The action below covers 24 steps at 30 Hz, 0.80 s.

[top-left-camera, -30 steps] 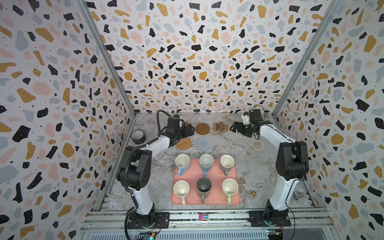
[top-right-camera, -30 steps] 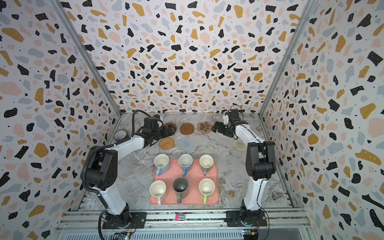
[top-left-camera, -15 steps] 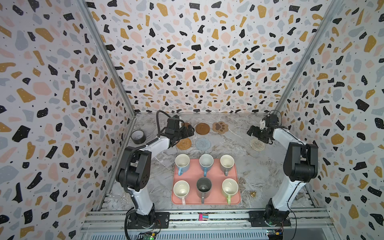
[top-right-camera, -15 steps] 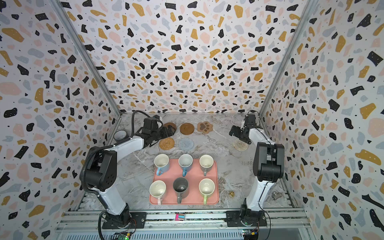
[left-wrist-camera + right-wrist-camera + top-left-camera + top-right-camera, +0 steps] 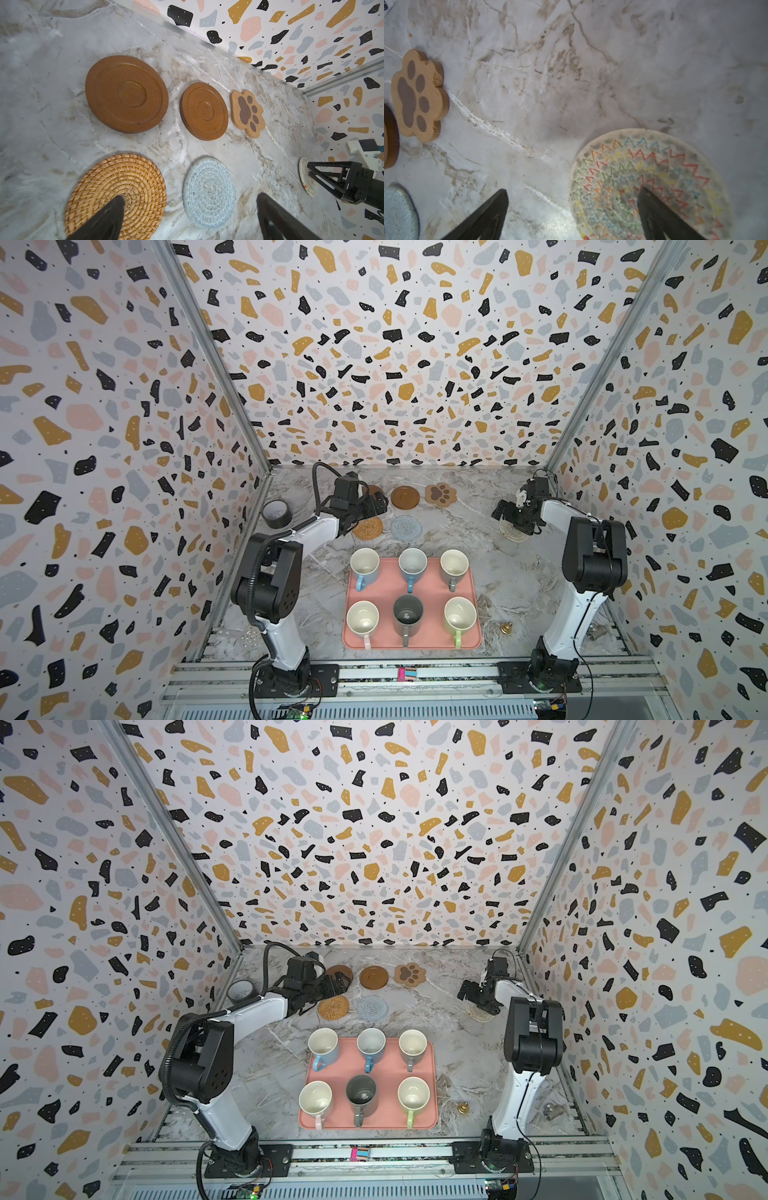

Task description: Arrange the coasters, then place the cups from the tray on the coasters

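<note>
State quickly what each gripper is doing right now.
Left gripper: open, holding nothing.
Right gripper: open, holding nothing.

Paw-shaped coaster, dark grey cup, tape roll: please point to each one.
paw-shaped coaster (image 5: 244, 113): left wrist view, on the large brown pad.
dark grey cup (image 5: 407, 612): in a top view, its inside.
tape roll (image 5: 277, 522): in a top view, its wall.

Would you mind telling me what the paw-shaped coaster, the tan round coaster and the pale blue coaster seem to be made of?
The paw-shaped coaster: probably cork, matte; speckled grainy face, darker printed pads. The tan round coaster: woven rattan or similar fibre, slight sheen; spiral basket weave. The pale blue coaster: likely coiled cotton rope, soft matte; concentric stitched rings.
</note>
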Tool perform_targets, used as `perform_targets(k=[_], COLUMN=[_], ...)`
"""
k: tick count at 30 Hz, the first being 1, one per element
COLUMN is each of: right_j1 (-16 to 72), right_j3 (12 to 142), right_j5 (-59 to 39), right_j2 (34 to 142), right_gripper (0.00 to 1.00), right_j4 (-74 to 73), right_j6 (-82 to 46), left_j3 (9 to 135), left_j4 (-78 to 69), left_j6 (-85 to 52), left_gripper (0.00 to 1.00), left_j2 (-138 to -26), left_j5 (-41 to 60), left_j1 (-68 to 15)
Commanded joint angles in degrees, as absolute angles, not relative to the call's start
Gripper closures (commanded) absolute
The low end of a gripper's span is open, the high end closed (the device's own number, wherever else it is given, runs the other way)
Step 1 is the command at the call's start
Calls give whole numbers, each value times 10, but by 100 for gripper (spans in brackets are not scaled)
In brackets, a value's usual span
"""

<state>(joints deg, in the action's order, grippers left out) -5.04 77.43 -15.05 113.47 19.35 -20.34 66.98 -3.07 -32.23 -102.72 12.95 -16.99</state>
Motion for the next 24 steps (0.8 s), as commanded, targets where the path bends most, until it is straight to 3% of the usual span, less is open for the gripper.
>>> perform_targets(k=[1, 9, 24], right_j1=[-52, -38, 85], right_j3=[764, 743, 744], right_j5=[-160, -175, -216], right_j2=[1138, 1130, 1121], right_gripper=[1, 1, 1], right_j4=[196, 194, 194], right_j6=[-199, -205, -248], left_j3=[660, 656, 654], left_j4=[-48, -49, -50], left_j6=[-322, -322, -323], left_gripper=[0, 0, 0], left_j2=[-1003, -1003, -1003], left_j5=[125, 124, 126], left_j1=[-171, -169, -168])
